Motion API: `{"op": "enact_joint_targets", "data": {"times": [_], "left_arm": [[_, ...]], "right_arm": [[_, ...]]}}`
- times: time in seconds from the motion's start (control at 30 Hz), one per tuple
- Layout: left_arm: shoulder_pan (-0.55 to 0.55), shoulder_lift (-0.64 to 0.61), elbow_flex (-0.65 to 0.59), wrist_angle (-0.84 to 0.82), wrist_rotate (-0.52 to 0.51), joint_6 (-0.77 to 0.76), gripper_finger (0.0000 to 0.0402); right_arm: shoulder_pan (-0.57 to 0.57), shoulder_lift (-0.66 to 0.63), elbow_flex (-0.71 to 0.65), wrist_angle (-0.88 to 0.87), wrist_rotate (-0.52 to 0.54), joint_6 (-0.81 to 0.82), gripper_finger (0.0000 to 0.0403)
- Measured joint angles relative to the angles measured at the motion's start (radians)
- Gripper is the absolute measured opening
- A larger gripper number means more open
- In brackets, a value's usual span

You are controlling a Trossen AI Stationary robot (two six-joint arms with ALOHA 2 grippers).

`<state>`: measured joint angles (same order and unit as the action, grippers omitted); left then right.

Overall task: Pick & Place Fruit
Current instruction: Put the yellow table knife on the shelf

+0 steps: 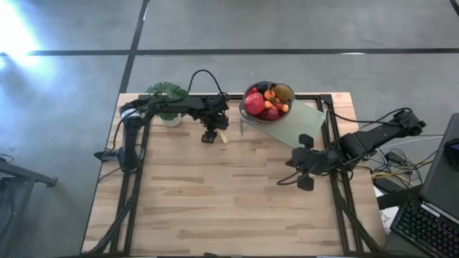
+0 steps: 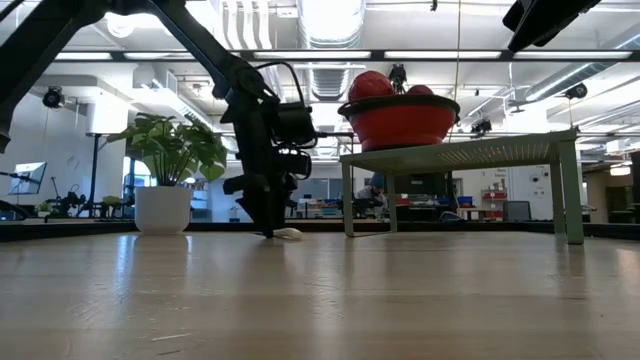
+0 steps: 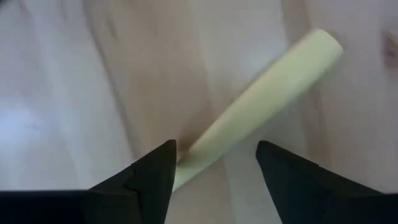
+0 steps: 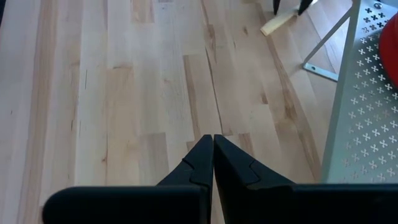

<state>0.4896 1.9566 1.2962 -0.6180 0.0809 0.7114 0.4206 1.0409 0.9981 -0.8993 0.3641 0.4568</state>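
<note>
The fruit [image 1: 267, 100] is heaped in a red bowl [image 2: 400, 120] on a pale perforated stand [image 1: 301, 122] at the table's far side. My left gripper [image 3: 214, 149] points down over a pale slim knife [image 3: 267, 81] lying flat on the table just left of the stand. It is open, with one finger on either side of the knife's near part. The left gripper [image 1: 209, 136] and the knife [image 1: 223, 136] also show from above. My right gripper [image 4: 213, 140] is shut, holds nothing, and hangs above the table's right side [image 1: 297, 168]. My left gripper comes down from above with its fingers across the knife. One fingertip [image 3: 165, 158] stands right beside the knife's edge [image 3: 189, 158], and the other is clear of it. Whether that fingertip touches the knife, I cannot tell. The knife lies flat on the table.
A leafy potted plant [image 1: 167, 97] in a white pot stands at the far left, close to the left arm. The stand's legs [image 2: 348, 195] rise just right of the knife. Bare wood stretches across the table's middle and near side [image 1: 215, 208].
</note>
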Motion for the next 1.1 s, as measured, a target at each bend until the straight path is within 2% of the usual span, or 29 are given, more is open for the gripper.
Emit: {"op": "enact_joint_targets", "data": {"times": [0.4,0.83,1.1], "left_arm": [[-0.016,-0.016,-0.005,-0.08,0.015,-0.013,0.017],[-0.03,-0.017,-0.004,-0.115,0.018,-0.022,0.004],[-0.056,-0.029,-0.007,-0.158,0.013,-0.057,0.0041]], "right_arm": [[0.0,0.0,0.0,0.0,-0.002,0.012,0.0008],[0.0,0.0,0.0,-0.001,-0.002,0.007,0.0008],[0.0,0.0,0.0,-0.001,-0.002,0.004,0.0008]]}}
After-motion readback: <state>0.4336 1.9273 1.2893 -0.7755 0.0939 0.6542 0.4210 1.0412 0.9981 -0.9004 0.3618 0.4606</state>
